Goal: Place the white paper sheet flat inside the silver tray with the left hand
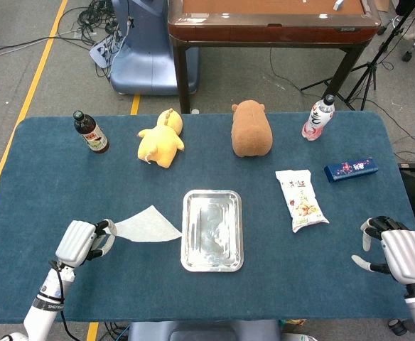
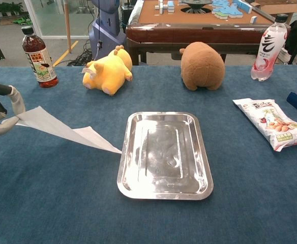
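Observation:
My left hand [image 1: 82, 241] [image 2: 0, 113] pinches one corner of the white paper sheet [image 1: 143, 225] [image 2: 62, 130] and has it raised off the blue cloth. The sheet slopes down to the right, and its far corner rests close to the left rim of the silver tray [image 1: 189, 234] [image 2: 125, 168]. The tray lies with nothing in it at the middle of the table. My right hand [image 1: 396, 253] hovers at the table's front right corner, fingers apart, holding nothing; the chest view does not show it.
Along the back stand a dark sauce bottle [image 1: 90, 132], a yellow plush [image 1: 161, 138], a brown plush [image 1: 251, 128] and a pink drink bottle [image 1: 319, 118]. A snack bag [image 1: 301, 199] and a blue box [image 1: 350, 169] lie right of the tray.

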{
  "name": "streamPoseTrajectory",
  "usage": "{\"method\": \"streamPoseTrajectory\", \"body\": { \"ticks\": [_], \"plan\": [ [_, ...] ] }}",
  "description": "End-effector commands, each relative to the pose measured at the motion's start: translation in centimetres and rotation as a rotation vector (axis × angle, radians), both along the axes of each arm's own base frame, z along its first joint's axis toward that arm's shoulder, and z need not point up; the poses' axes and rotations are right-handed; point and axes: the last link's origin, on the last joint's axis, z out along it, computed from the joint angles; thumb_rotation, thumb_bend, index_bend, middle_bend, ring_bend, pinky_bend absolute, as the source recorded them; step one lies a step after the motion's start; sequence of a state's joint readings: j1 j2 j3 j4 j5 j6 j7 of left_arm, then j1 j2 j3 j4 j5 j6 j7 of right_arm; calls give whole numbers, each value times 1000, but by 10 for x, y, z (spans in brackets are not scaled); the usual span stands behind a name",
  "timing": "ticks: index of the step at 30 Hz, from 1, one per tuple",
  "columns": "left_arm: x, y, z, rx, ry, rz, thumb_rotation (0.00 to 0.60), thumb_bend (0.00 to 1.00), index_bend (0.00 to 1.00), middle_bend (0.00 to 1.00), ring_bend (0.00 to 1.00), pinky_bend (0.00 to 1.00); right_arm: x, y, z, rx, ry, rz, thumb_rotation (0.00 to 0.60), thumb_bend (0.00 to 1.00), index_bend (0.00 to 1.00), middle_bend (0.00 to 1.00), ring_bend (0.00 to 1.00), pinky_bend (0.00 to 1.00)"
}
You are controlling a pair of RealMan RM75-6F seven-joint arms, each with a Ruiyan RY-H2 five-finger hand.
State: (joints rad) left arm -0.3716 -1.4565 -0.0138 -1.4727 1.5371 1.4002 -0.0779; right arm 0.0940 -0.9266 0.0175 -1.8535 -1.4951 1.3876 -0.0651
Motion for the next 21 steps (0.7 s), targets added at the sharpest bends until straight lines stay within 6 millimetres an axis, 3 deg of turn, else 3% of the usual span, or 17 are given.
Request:
{"method": "streamPoseTrajectory", "body": {
  "ticks": [1, 12, 21],
  "plan": [
    [7, 2, 2, 1, 12, 37, 600, 669, 821, 1000, 1000, 1000, 0, 0, 1, -2, -1, 0, 600, 105, 678, 409, 264, 360],
    [30, 10, 10, 21, -1, 2, 600, 669, 823, 1000, 1000, 1000, 0, 0, 4, -11, -7, 2, 600, 105, 678, 409, 264, 361],
    [35, 19, 19, 51, -24, 15, 600, 669, 824, 1000, 1000, 1000, 0, -1, 3, -9, -7, 1, 600, 105, 678, 409, 265, 360]
  ]
}}
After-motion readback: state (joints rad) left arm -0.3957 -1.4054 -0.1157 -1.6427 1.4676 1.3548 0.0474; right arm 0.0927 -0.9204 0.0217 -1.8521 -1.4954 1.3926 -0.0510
